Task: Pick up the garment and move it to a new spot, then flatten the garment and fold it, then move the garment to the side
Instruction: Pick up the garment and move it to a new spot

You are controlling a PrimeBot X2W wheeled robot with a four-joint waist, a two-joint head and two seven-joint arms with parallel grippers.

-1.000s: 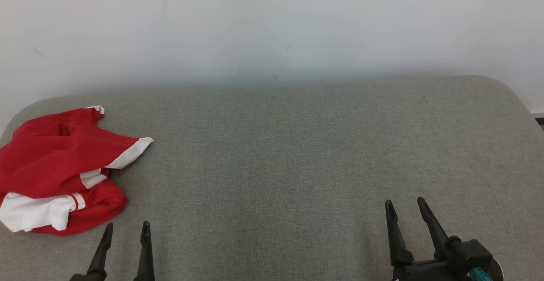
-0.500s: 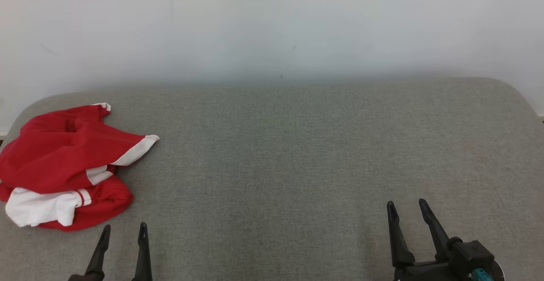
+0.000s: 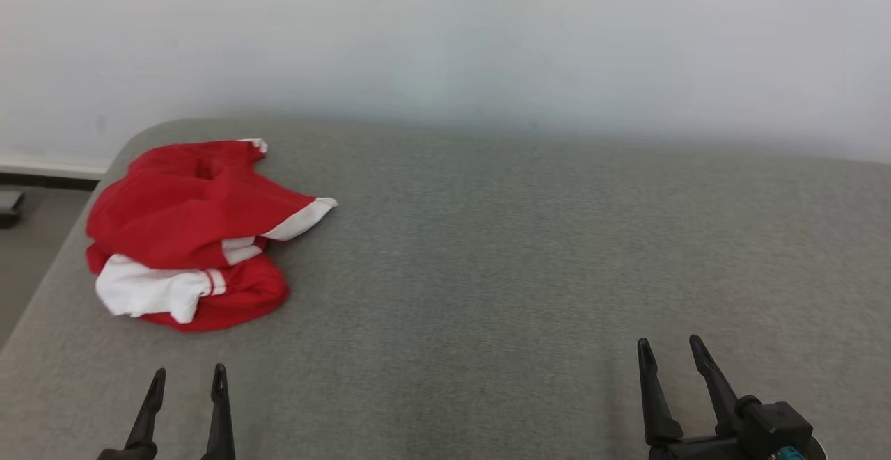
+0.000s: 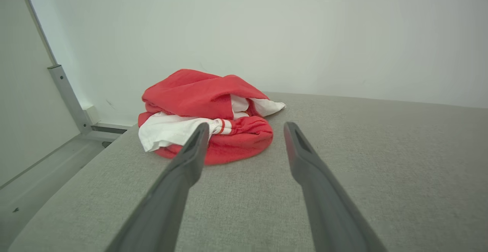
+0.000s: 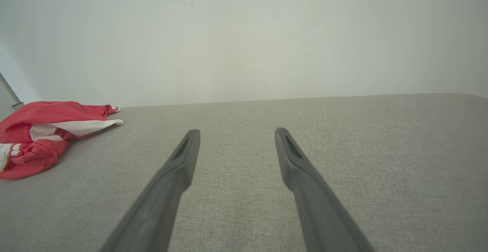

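Prob. apart: garment (image 3: pixel 181 216), L gripper (image 3: pixel 190 369)

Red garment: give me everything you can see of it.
The red garment is soft cloth with white panels, white hem bands and thin red stripes on one white edge. It lies crumpled in a loose heap near the left far corner of the grey fabric surface, resting on it alone; the open left gripper stands short of it.
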